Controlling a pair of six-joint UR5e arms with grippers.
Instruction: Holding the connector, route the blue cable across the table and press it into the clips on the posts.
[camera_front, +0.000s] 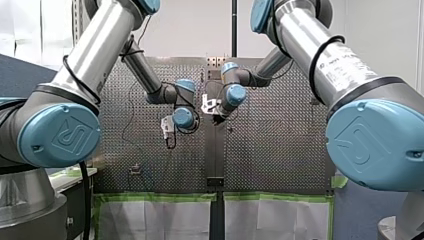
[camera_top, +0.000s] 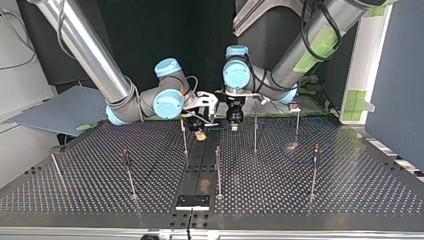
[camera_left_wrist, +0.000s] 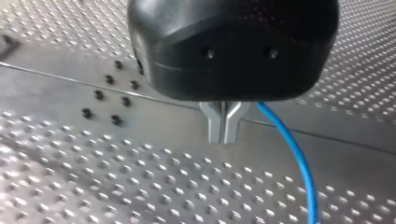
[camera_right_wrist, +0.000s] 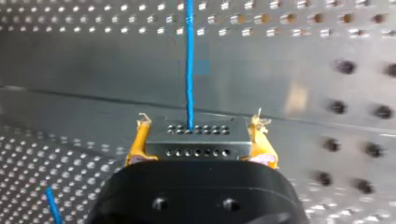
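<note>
In the right wrist view my right gripper (camera_right_wrist: 200, 123) has its yellow pads shut on a grey metal connector (camera_right_wrist: 196, 141) with rows of small holes. The blue cable (camera_right_wrist: 189, 70) leaves the connector and runs straight ahead over the perforated table. In the left wrist view my left gripper (camera_left_wrist: 224, 135) has its metal fingers shut tip to tip well above the table. The blue cable (camera_left_wrist: 294, 154) comes out from under the gripper body close beside them, not between the tips. In the top view both grippers hang near the far middle, my right gripper (camera_top: 200, 131) beside my left gripper (camera_top: 234, 127).
Several thin posts with clips stand on the table (camera_top: 300, 200), among them one (camera_top: 184, 135) near my right gripper, one (camera_top: 255, 132) near my left gripper and one in the middle (camera_top: 218, 170). A black plate (camera_top: 192, 201) lies at the near edge.
</note>
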